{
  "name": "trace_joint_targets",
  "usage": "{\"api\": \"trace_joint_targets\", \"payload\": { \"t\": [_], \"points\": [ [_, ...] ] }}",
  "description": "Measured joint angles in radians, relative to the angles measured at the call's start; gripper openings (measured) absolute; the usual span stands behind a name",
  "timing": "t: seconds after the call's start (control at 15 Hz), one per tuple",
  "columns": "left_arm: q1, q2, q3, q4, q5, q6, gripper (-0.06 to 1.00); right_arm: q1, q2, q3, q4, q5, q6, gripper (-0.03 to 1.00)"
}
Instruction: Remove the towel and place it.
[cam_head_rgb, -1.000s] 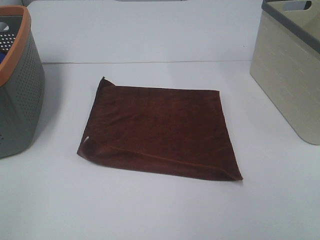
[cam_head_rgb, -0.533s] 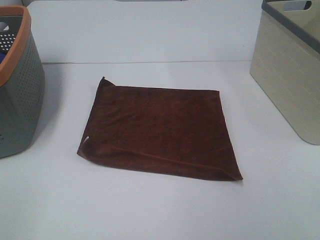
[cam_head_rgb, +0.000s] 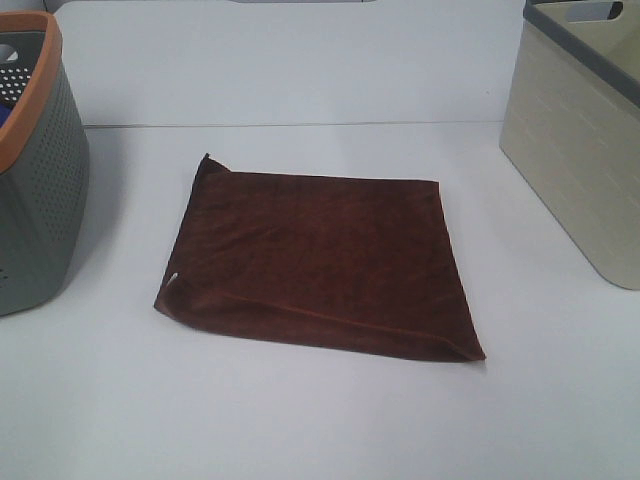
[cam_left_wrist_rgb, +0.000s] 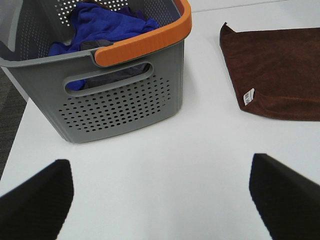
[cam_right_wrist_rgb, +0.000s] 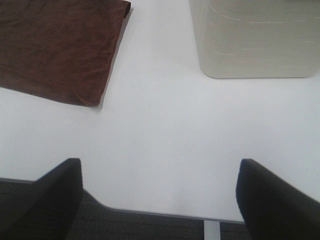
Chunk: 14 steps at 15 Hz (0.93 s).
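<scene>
The dark reddish-brown towel lies flat and folded in the middle of the white table, with a tiny white tag at its near left corner. It also shows in the left wrist view and the right wrist view. My left gripper is open and empty, over the table near its front left, short of the towel. My right gripper is open and empty, over the table's front right edge. Neither gripper shows in the high view.
A grey perforated basket with an orange rim stands at the left and holds blue cloth. A beige basket with a grey rim stands at the right. The table's front edge is under my right gripper.
</scene>
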Motion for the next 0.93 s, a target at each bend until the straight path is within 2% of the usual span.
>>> {"api": "trace_joint_targets", "payload": {
  "t": [0.93],
  "points": [
    [0.0,0.0,0.0,0.0,0.0,0.0,0.91,0.0,0.0,0.0,-0.029,0.0,0.0,0.73]
  ]
}}
